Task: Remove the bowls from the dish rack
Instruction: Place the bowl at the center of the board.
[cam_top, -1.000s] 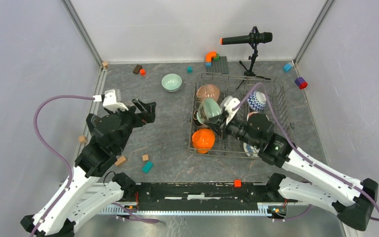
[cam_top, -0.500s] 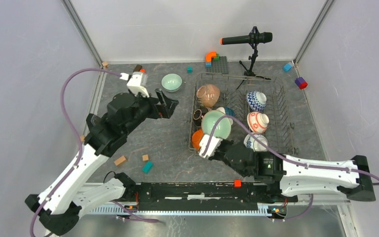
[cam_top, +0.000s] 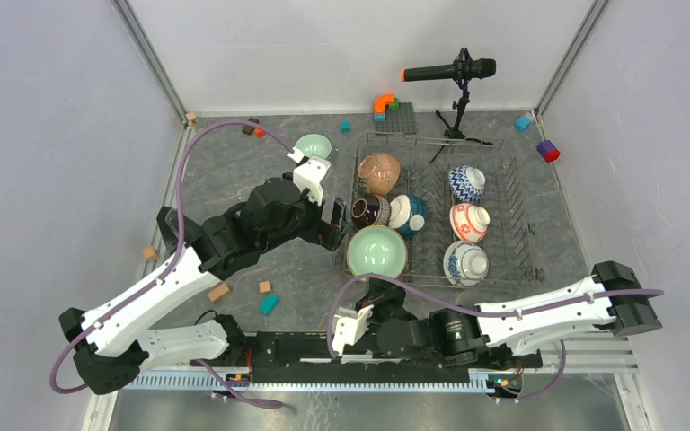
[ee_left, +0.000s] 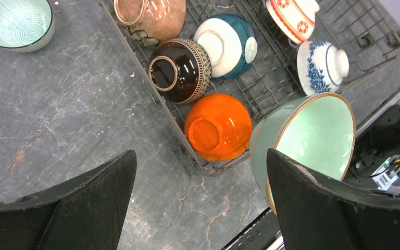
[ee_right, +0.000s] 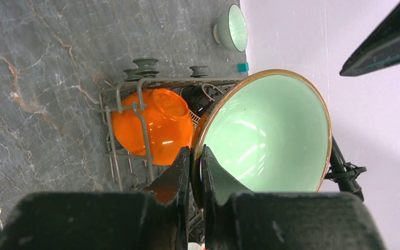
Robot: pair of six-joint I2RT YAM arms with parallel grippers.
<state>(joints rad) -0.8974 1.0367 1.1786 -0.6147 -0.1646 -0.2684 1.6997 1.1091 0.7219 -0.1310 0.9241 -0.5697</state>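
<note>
Grip confirmed: right gripper [ee_right: 195,156] pinches the pale green bowl [cam_top: 376,251] by its rim, arm folded low along the near edge, bowl held above the dish rack [cam_top: 512,193] at its near-left corner. I see left gripper [ee_left: 200,156] spread wide, empty, reaching toward that corner.

The left arm [cam_top: 148,296] and right arm [cam_top: 548,310] are white shells joined by bulky black motor housings; a looping purple cable [cam_top: 181,197] runs along each; the left claw [ee_left: 200,208] has matte-black wedge fingers [ee_left: 78,208].
</note>
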